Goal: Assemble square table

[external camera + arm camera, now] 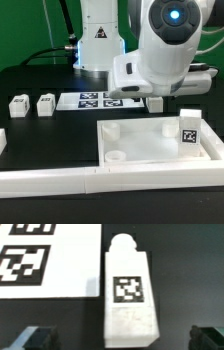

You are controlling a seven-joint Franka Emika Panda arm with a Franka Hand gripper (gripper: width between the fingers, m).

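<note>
The white square table top lies rim up at the front right, with round sockets showing at three corners. One tagged white leg block stands upright at its right side. Two more leg blocks lie flat on the black table at the exterior view's left. A fourth leg lies flat beside the marker board, tag up. My gripper is open, its fingers wide on either side of this leg's end, not touching it. In the exterior view my gripper hangs low behind the top.
The marker board lies behind the table top. A long white barrier wall runs along the front edge. The robot base stands at the back.
</note>
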